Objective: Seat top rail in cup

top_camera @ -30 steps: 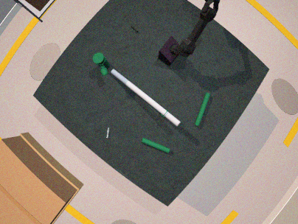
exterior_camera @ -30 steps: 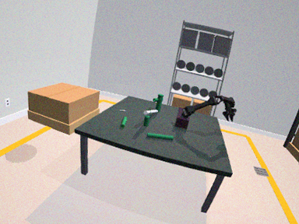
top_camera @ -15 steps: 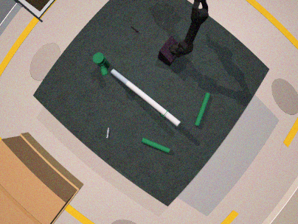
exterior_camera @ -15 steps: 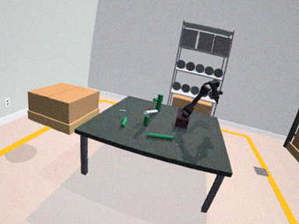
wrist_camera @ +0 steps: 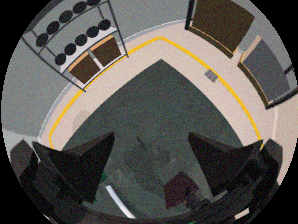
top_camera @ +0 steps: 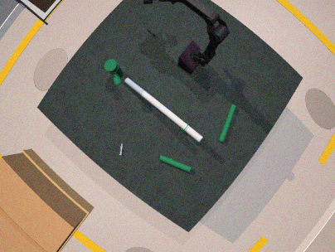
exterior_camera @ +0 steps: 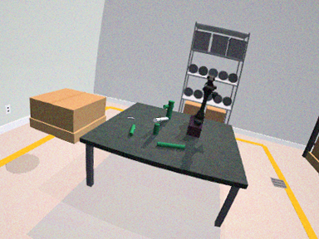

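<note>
While the long white cylindrical top rail lies diagonally across the dark green bench, its cut end sits just beside the green rail-end cup on the big green post, apparently not yet seated. Rail's long axis runs away from the post toward the far side of the bench, passing through a thin green loop cap near its free end. Two loose green rods, and, lie beyond the loop cap, apart from the rail.

Black end effector: fingers spread wide, nothing between them. It hangs above the arm's dark purple base block, well apart from the rail, on the same side of the rail as one of the loose rods. Arm stands nearly upright over its base, folded at the top, wrist camera looking down at the bench.

Judgement: next move needs a reach down to the rail's middle, then a push along its axis toward the post.
</note>
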Controlling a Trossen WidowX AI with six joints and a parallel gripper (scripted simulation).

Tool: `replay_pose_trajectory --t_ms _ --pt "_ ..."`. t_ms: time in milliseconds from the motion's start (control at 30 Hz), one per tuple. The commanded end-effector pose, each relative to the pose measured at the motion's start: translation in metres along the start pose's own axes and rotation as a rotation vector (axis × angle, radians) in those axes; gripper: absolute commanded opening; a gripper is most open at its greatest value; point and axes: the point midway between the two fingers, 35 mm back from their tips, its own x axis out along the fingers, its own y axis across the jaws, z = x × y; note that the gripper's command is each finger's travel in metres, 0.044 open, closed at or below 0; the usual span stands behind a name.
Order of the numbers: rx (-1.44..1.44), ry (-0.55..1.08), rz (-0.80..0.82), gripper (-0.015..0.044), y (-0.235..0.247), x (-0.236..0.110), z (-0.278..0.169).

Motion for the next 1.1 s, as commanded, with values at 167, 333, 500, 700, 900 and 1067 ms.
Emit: replay_pose_trajectory --t_ms 167,333,500,700,900,1067 --pt "-0.483 0.004 0.257 0.0440 0.087 -0.046 -0.096" --pt "-0.810 0.017 0.417 0.0440 0.125 -0.068 -0.172" --pt "-1.141 0.046 0.590 0.0440 0.146 -0.088 -0.253" --pt "-1.536 0.095 0.814 0.0440 0.146 -0.108 -0.353" --pt "-1.868 0.154 1.027 0.0440 0.123 -0.122 -0.436" --pt "-1.877 0.156 1.034 0.0440 0.122 -0.123 -0.438"
